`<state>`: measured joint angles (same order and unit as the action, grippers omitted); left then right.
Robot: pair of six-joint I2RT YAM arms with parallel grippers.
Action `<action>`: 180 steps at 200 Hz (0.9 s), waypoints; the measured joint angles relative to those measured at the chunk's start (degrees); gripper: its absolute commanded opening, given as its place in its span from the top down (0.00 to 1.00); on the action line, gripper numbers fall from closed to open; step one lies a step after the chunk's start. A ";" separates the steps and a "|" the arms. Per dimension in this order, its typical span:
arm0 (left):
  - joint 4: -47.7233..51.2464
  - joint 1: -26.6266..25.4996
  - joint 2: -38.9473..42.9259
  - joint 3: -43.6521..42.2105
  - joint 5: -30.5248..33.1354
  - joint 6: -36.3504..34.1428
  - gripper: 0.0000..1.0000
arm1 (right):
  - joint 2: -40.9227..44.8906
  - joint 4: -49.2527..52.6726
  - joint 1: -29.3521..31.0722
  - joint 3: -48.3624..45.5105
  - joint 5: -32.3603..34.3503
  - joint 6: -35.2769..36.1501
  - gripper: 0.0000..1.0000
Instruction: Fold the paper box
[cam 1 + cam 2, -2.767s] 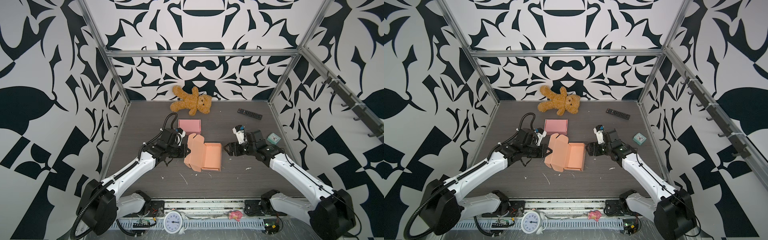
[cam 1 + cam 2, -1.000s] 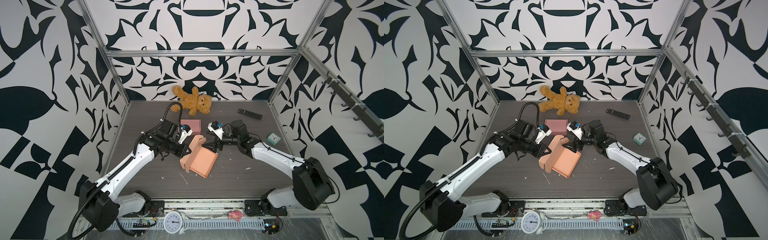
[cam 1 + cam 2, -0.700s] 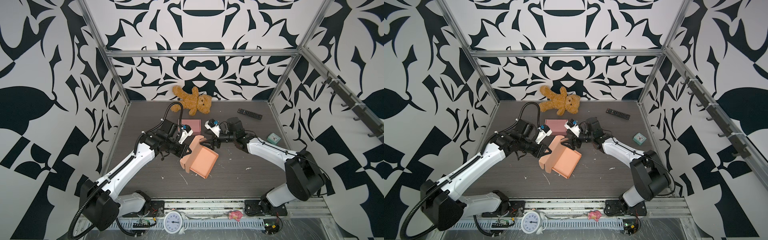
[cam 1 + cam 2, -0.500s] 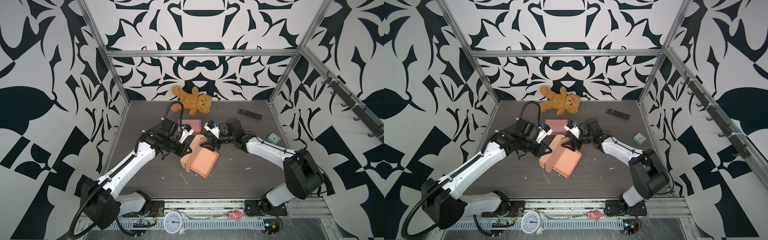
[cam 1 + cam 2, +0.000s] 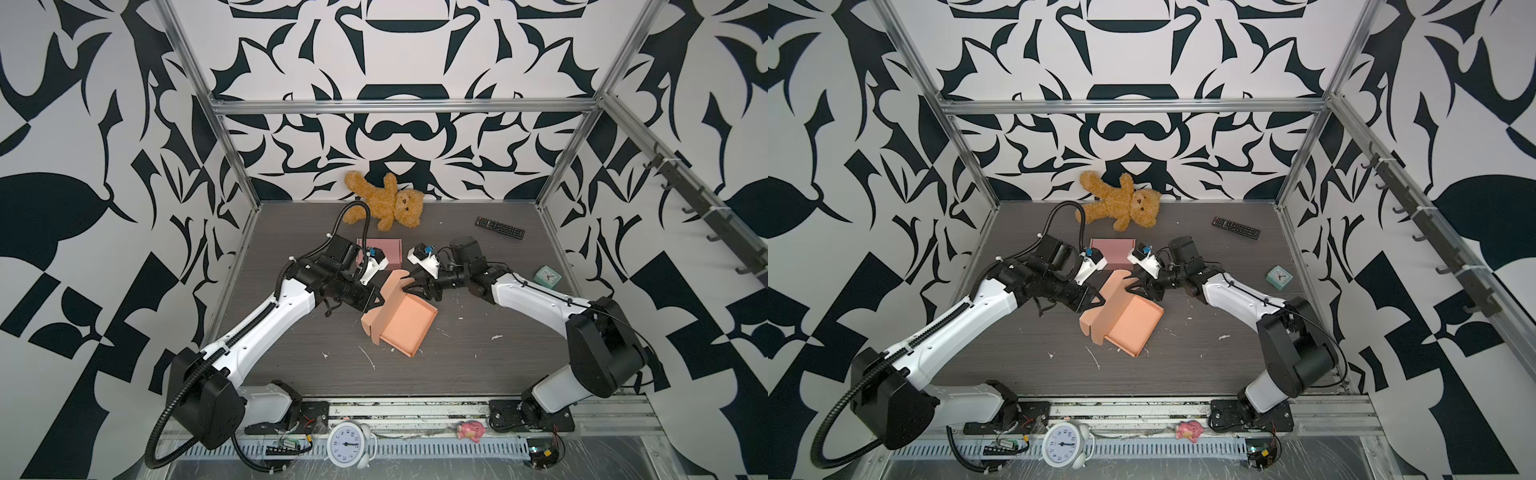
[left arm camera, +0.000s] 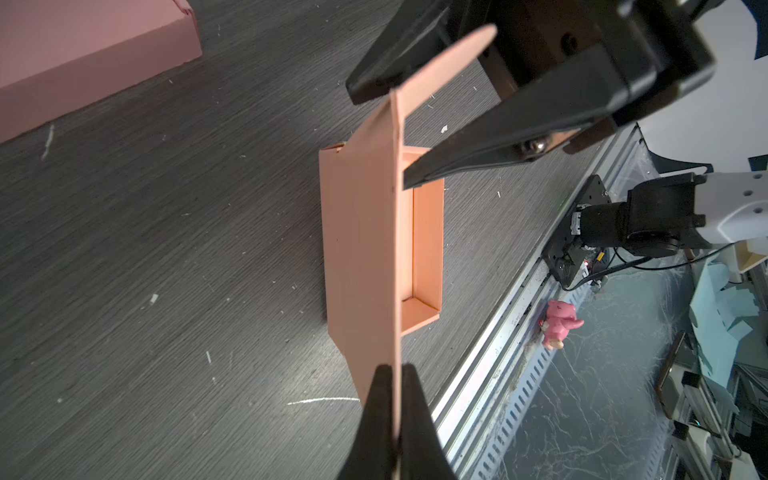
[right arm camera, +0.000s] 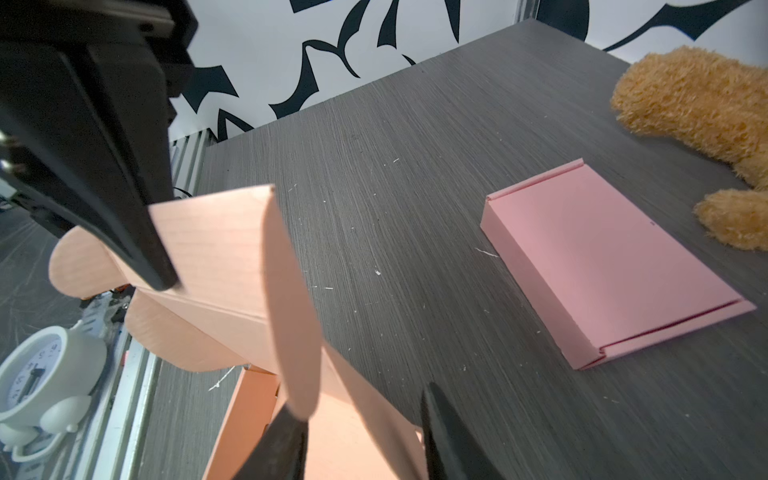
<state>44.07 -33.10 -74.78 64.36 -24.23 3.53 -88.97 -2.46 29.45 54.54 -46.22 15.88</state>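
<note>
Left gripper [image 6: 392, 368] is pinching the paper box [image 5: 409, 330] lid [image 6: 365, 249] tight while right gripper [image 5: 409, 282], jaws apart, is straddling its end flap [image 6: 449, 58]; closing off-crease is likely risking crumpling the thin card.

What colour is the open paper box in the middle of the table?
The paper box is plain peachy orange, with no pattern. The left wrist view shows it best.

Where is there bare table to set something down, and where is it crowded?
Widest free patch: the strip between the orange box and the front rail. Also bare: the stretch bordered by remote, teal clock and right arm. Crowded: the middle, where left gripper and right gripper meet at the box, with the pink box and teddy bear behind.
</note>
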 measured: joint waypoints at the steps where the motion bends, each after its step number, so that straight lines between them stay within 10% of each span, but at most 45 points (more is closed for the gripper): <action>1: 0.02 0.00 0.00 0.00 0.00 0.00 0.96 | 0.00 -0.02 0.00 0.00 -0.02 0.13 0.62; 114: 0.66 0.00 -0.63 0.46 3.15 -0.48 0.90 | 1.38 1.84 1.36 -0.37 4.98 2.60 0.95; 180: -2.14 0.00 1.01 -0.68 7.54 -0.07 0.44 | 8.72 -1.70 1.88 -7.23 14.25 1.25 1.00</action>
<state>41.93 -33.10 -73.78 63.68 -16.69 3.46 -80.25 -4.16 31.33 47.31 -31.97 17.12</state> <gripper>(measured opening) 0.461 0.044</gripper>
